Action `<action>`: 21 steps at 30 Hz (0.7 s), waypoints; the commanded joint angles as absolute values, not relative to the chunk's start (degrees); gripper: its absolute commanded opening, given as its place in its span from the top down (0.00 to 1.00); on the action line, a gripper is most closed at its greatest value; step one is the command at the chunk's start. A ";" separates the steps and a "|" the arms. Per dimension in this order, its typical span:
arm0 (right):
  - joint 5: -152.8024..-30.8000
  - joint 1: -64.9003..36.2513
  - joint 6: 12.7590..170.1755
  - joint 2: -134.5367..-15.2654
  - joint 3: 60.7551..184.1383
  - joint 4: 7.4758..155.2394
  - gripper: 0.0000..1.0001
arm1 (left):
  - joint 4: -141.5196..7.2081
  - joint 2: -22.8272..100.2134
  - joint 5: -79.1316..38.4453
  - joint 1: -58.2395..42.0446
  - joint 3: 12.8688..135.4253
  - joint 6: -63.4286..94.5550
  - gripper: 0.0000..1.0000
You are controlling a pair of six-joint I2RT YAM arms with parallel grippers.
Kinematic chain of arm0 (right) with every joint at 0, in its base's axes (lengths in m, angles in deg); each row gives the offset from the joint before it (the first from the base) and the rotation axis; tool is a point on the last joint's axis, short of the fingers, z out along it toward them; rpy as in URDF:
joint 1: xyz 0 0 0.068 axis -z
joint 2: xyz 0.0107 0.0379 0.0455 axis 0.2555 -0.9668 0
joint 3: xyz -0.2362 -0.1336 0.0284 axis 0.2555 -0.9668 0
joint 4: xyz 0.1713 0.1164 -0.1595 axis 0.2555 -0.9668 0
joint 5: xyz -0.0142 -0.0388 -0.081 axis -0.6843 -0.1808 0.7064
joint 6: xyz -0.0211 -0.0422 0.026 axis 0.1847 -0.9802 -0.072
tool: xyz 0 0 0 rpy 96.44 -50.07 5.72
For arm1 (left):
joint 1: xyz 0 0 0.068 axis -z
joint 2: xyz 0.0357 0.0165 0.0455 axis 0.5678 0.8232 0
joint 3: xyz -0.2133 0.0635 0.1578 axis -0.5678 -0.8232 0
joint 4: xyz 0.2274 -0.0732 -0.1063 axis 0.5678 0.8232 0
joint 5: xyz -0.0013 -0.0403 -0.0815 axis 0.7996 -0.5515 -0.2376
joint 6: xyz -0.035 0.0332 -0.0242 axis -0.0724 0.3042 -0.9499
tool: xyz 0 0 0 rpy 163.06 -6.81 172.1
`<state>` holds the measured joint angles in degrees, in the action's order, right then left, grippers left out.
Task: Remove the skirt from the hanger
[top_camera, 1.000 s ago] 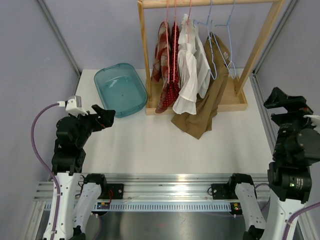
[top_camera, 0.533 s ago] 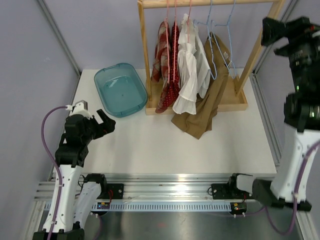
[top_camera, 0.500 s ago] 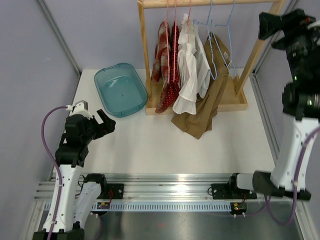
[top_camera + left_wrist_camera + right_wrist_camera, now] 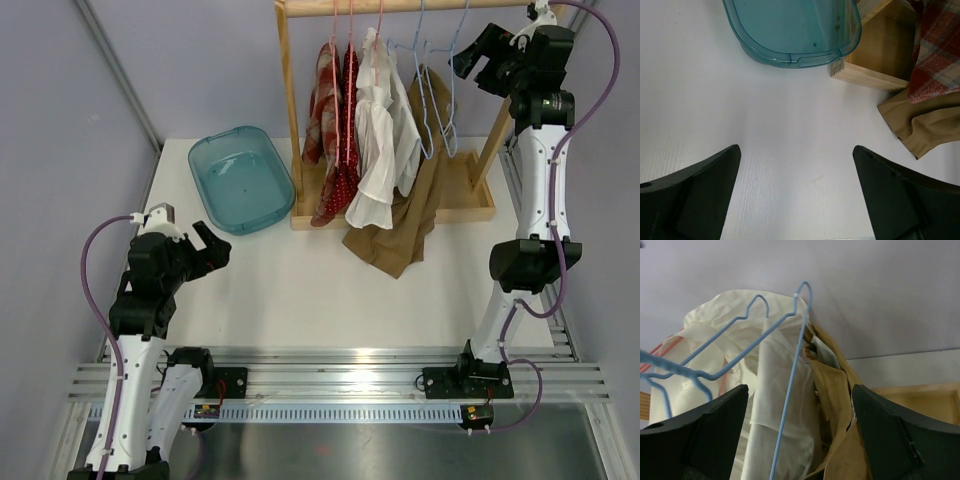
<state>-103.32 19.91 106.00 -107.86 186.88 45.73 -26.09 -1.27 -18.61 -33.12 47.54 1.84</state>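
A wooden rack [image 4: 287,120] at the back holds a red plaid garment [image 4: 322,100], a red polka-dot garment [image 4: 340,170], a white shirt [image 4: 385,130] and a tan garment [image 4: 415,215] that looks like the skirt, trailing onto the table. Light blue wire hangers [image 4: 440,90] hang at the right. My right gripper [image 4: 478,55] is raised beside them, open and empty. In its wrist view a blue hanger [image 4: 790,390], the white shirt [image 4: 765,390] and the tan garment [image 4: 835,390] lie between the open jaws [image 4: 800,435]. My left gripper [image 4: 212,245] is open and empty over the table at the left [image 4: 796,195].
A teal plastic bin [image 4: 240,180] stands left of the rack, also in the left wrist view [image 4: 790,25]. The rack's wooden base [image 4: 875,65], the plaid hem [image 4: 935,55] and tan cloth [image 4: 925,125] show there. Grey walls enclose the white table [image 4: 300,290].
My right arm has swung up from low at the right edge to the top right of the rack, by the blue hangers. The left arm has shifted slightly. Garments have not moved.
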 commanded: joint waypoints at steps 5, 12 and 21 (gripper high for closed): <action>-97.04 15.86 101.97 -100.98 183.95 48.55 0.07 | -27.87 -1.12 -19.73 -32.84 47.42 2.01 0.01; -84.52 15.77 101.09 -92.09 172.41 51.20 0.08 | -27.87 -0.77 -19.73 -32.84 47.33 2.01 0.01; -85.37 15.77 101.96 -87.86 173.28 50.32 0.08 | -27.96 -0.50 -19.73 -32.84 47.24 1.92 0.01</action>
<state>-83.34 15.93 102.02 -89.17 170.47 48.35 -26.14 -0.59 -18.67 -33.12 47.34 1.82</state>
